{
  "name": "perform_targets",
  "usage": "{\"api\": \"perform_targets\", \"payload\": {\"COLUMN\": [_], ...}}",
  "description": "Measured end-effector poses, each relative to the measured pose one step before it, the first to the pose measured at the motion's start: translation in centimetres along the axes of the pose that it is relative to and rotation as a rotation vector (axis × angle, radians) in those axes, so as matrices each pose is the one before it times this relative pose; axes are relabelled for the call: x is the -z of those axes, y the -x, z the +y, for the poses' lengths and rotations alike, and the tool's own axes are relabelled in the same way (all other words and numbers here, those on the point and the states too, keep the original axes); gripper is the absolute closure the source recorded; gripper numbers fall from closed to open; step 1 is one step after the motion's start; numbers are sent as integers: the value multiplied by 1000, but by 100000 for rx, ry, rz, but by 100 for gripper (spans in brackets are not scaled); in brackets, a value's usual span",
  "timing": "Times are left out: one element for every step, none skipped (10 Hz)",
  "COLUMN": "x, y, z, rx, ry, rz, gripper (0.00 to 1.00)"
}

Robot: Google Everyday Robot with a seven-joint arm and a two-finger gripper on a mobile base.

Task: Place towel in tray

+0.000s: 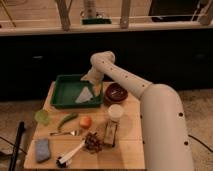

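A green tray (62, 92) sits at the back left of the wooden table. A pale towel (84, 95) lies inside it, toward its right side. My gripper (93, 80) hangs over the tray's back right part, just above and behind the towel, at the end of my white arm (125, 80) that reaches in from the right.
A dark red bowl (116, 92) stands right of the tray. In front lie a white cup (115, 111), an orange fruit (85, 121), a green pepper (66, 120), a green cup (42, 116), a fork (65, 133), a blue sponge (42, 149) and a brush (70, 154).
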Motion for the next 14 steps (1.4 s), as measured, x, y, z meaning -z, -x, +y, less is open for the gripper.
{"api": "perform_targets", "payload": {"x": [-39,42,77,0,-17,60,-28,54,41,16,25,20,38,-22], "y": [-31,-76,-144,-28,4,-24,-6,-21,3,3,15,13,-17,39], "z": [82,23,85,23,12,38,45,5,1,-2,-21,-16,14,-30], "rx": [-89,-131,-192,-52,-71,-97,50,120,198,195,158,161,16,65], "ry": [-178,-222,-201,-73,-51,-167,-206,-242,-362,-369,-264,-266,-124,10], "rz": [-330,-144,-111,-113,-176,-151,-183,-81,-211,-232,-144,-149,-73,-20], "gripper": [20,20,20,20,20,20,20,20,20,20,20,20,20,20]}}
